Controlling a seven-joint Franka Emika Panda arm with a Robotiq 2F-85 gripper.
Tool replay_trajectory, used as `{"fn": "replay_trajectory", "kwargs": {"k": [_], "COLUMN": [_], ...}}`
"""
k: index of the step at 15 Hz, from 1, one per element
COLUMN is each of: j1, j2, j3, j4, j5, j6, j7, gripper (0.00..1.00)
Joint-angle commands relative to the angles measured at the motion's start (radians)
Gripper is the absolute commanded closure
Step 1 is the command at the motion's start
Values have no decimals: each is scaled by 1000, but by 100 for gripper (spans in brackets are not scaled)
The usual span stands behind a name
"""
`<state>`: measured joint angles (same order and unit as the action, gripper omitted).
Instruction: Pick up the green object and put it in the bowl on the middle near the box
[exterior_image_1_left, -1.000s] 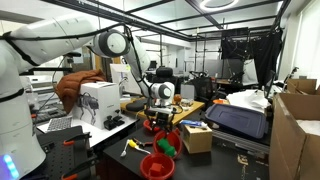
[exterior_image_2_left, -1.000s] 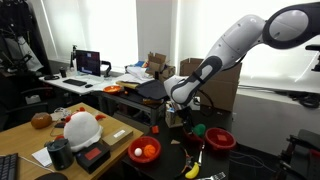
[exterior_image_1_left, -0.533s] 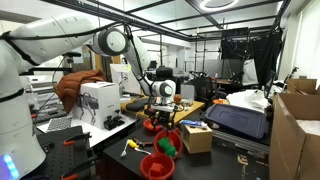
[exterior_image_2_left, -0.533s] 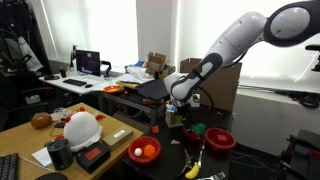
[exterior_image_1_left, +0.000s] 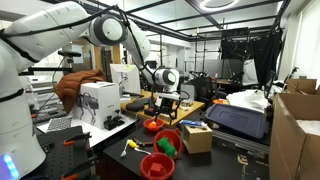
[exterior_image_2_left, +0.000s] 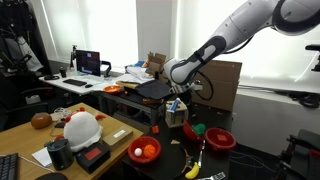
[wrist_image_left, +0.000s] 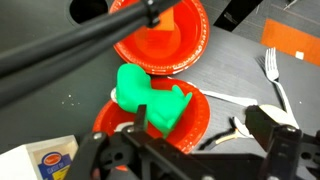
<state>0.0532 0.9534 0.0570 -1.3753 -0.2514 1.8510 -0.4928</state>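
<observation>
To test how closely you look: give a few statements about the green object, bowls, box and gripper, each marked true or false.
1. The green object lies in a red bowl. True.
2. The gripper is shut on the green object. False: it is open, above the bowl, and holds nothing.
3. A white fork lies on the table near the bowls. True.
4. The box stands inside a bowl. False: it stands on the table beside the bowl with the green object.
</observation>
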Motion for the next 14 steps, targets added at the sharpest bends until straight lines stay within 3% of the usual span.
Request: {"fn": "replay_trajectory", "kwargs": {"k": [1, 8, 14], "j1": [-27, -53, -60], "j2": [-12, 105, 169], "j3": [8, 3, 5], "j4": [-11, 26, 66], "j5": [-45, -79, -63], "j6": [-50, 22, 66], "j7": [-107, -245, -285], "gripper": [0, 0, 0]}}
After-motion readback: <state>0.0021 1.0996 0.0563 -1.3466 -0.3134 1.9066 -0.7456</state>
